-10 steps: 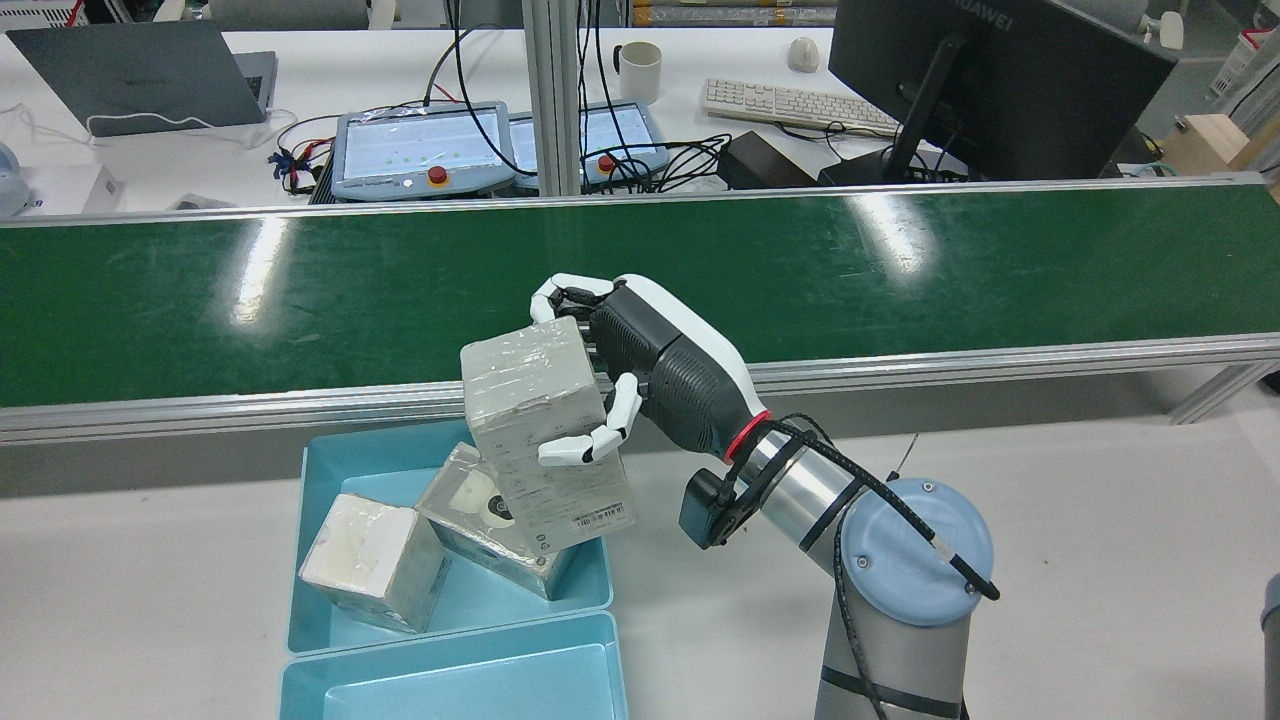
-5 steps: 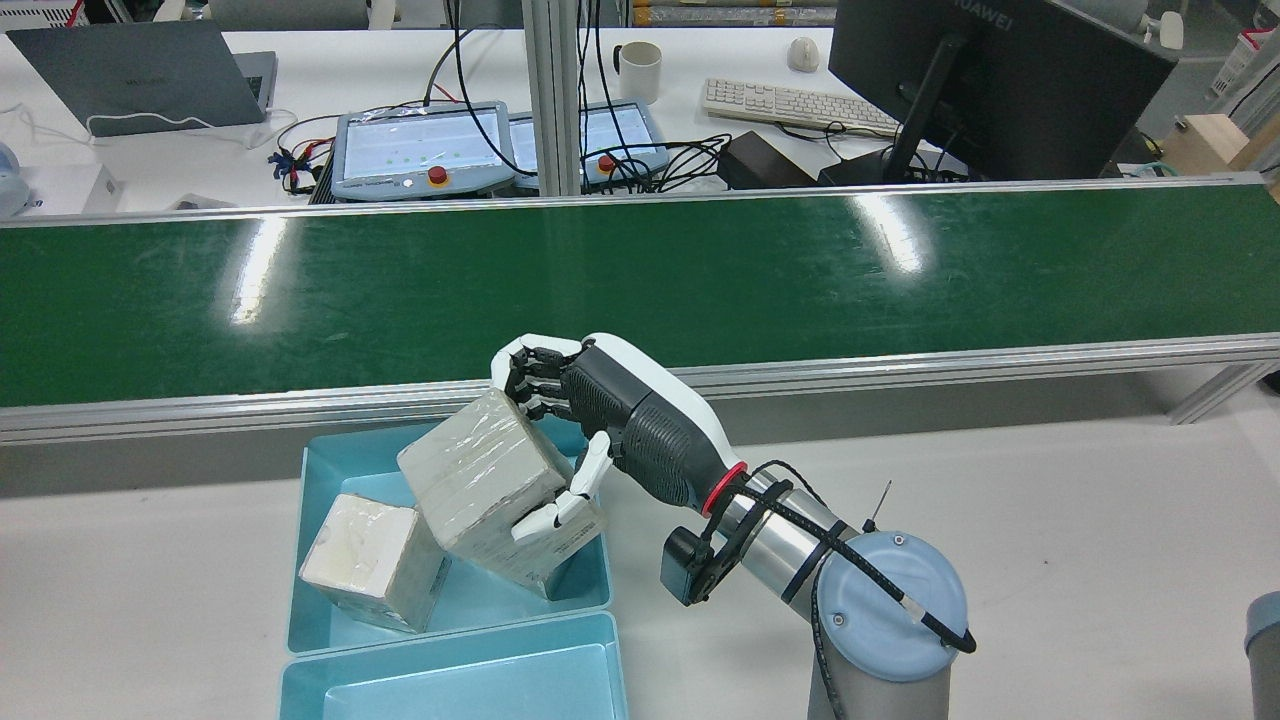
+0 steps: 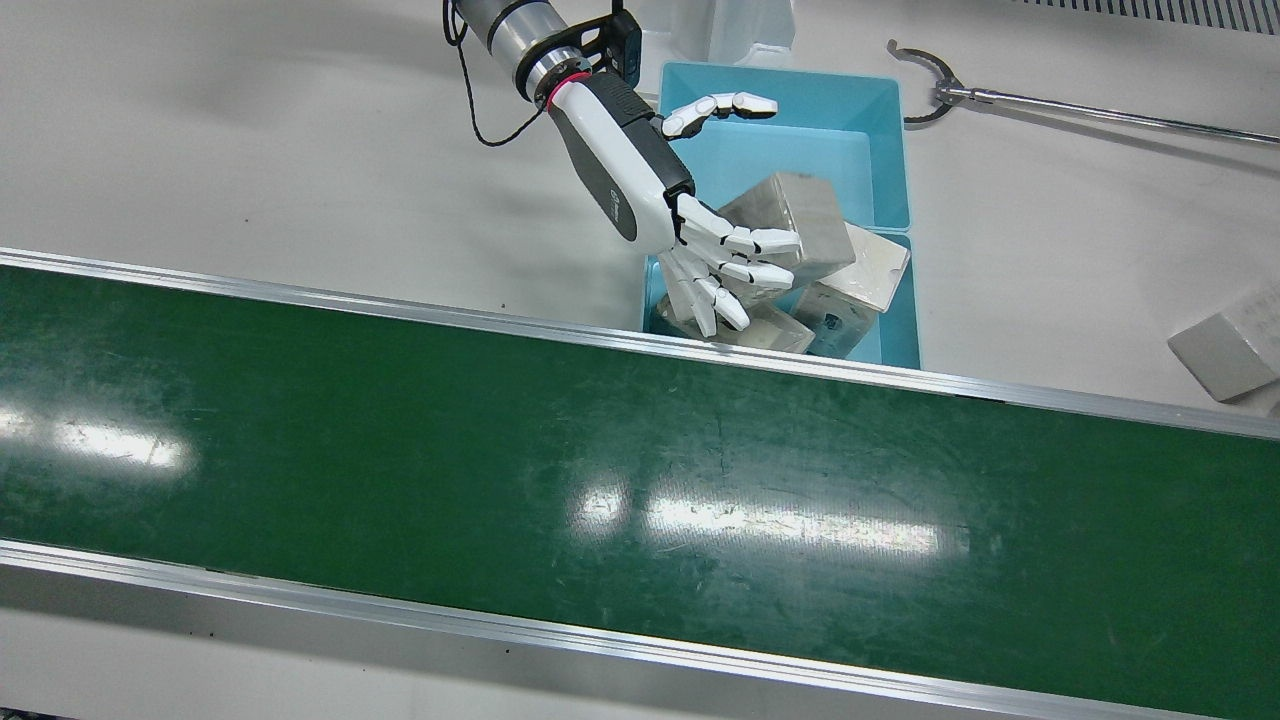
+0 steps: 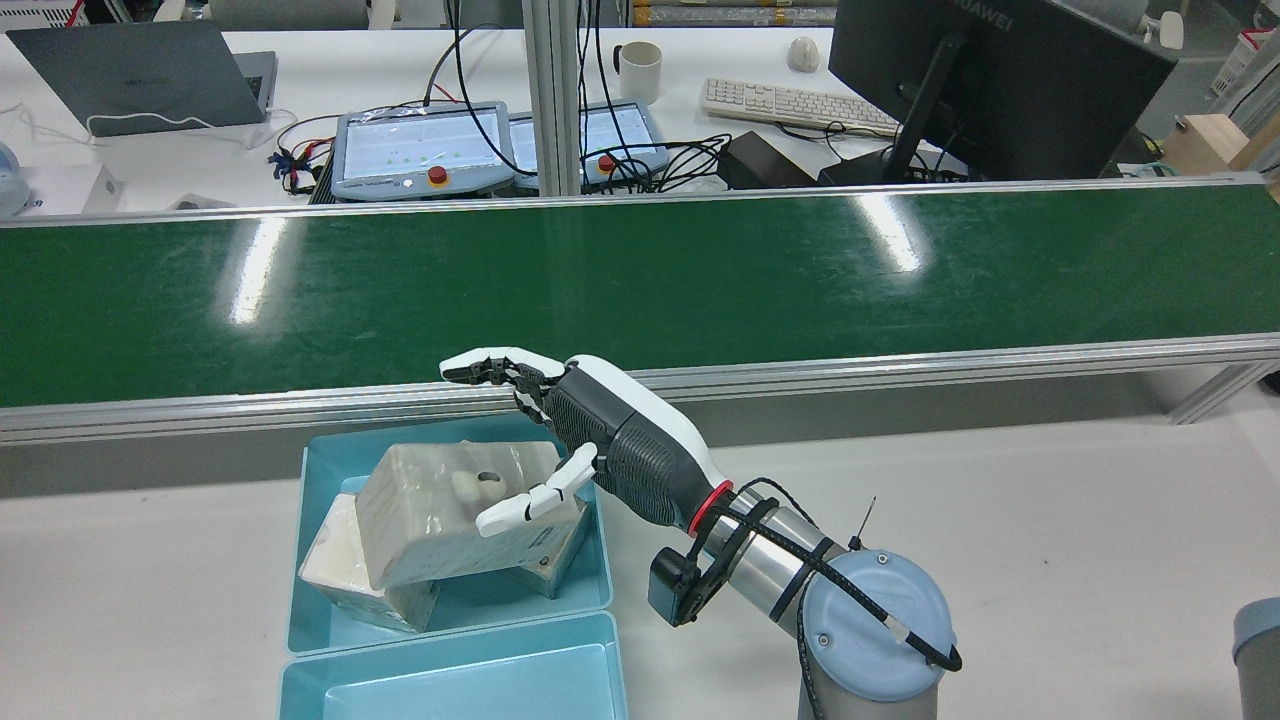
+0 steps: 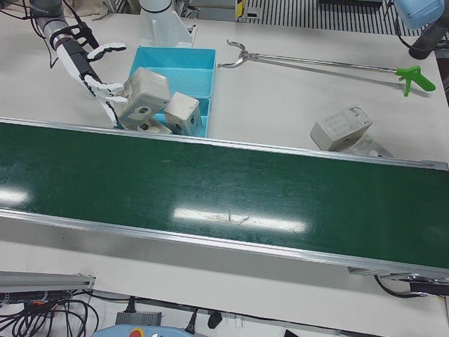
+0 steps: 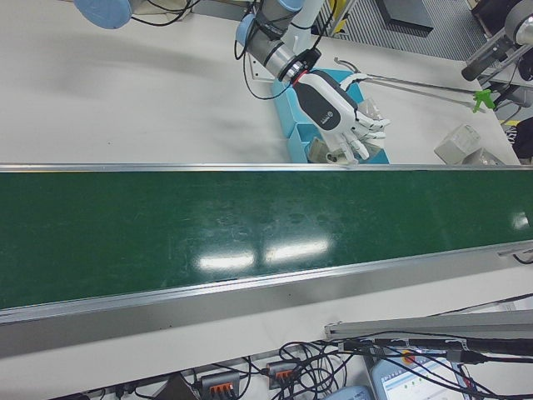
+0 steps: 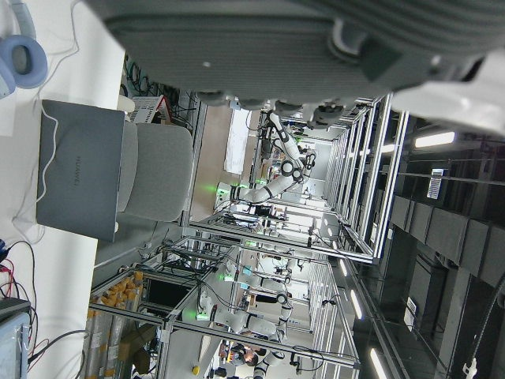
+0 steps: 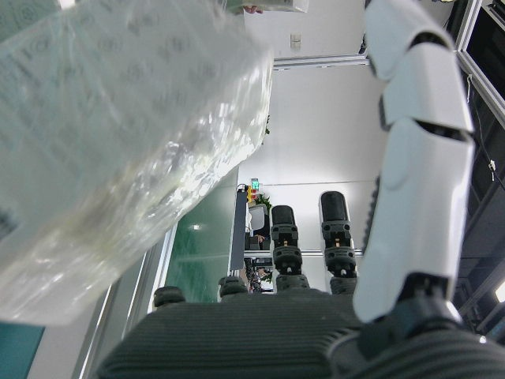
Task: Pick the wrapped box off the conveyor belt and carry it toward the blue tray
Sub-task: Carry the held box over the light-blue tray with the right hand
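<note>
The wrapped box point(image 4: 440, 515) lies tilted in the blue tray point(image 4: 298, 600), resting on two other wrapped boxes. It also shows in the front view point(image 3: 800, 210), the left-front view point(image 5: 144, 88) and, close up, the right hand view point(image 8: 118, 158). My right hand point(image 4: 560, 440) is open at the tray's right side, fingers spread over the tray's belt-side edge and thumb point(image 4: 530, 500) in front of the box. It shows in the front view point(image 3: 680, 220) too. The left hand view shows the dark edge of my left hand point(image 7: 316, 39).
The green conveyor belt point(image 4: 640, 290) runs along the tray's far side, behind a metal rail. A second blue tray point(image 4: 450, 690) adjoins the first. A loose wrapped box point(image 3: 1225, 350) and a reacher tool point(image 3: 1050, 105) lie on the white table.
My right hand lowered the box from above the tray onto the boxes inside, then opened its fingers and let go. The box now lies flatter.
</note>
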Available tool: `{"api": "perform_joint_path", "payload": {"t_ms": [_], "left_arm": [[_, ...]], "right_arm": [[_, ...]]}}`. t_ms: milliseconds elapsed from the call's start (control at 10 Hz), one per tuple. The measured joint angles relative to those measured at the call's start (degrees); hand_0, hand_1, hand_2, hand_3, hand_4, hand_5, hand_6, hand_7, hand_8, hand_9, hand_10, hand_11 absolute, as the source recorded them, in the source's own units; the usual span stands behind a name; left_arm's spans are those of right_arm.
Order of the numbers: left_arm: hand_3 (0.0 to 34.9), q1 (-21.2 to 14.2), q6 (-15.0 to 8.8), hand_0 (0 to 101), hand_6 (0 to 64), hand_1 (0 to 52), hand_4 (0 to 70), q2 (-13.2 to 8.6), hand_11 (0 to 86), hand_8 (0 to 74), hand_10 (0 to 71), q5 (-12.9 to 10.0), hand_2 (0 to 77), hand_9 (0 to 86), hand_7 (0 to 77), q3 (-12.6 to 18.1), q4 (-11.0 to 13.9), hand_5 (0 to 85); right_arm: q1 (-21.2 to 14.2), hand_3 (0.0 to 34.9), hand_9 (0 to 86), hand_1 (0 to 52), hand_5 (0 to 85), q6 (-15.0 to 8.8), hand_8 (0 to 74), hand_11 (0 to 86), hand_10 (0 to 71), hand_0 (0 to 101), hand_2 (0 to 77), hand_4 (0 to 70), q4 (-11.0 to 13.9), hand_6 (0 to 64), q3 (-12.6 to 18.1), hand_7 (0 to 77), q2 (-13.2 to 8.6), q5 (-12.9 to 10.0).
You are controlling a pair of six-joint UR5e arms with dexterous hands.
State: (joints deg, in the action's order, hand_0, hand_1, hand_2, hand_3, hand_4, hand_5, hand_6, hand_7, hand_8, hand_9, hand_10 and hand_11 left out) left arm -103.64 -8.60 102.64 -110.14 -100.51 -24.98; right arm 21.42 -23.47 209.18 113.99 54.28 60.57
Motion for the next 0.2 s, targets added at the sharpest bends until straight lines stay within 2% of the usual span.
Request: {"api": "perform_joint_path", "payload": {"t_ms": [100, 200], "left_arm": [[0.0, 0.0, 0.0, 0, 0.0, 0.0, 0.0, 0.0, 0.0, 0.0, 0.5, 0.0, 0.5, 0.0, 0.0, 0.0, 0.0, 1.1], [0.0, 0.0, 0.0, 0, 0.0, 0.0, 0.0, 0.0, 0.0, 0.5, 0.0, 0.0, 0.5, 0.0, 0.0, 0.0, 0.0, 1.1]], "right_arm": [[-0.03, 18.7, 13.6, 8.2, 24.5, 0.05, 0.0, 5.4, 0.0, 47, 20.2, 13.1, 0.0, 1.1, 0.21, 21.8, -0.08, 0.03], [-0.02, 20.7, 2.7, 12.5, 24.5, 0.19, 0.0, 1.6, 0.0, 47, 8.7, 13.1, 0.02, 4.9, 0.64, 22.9, -0.1, 0.08]]}}
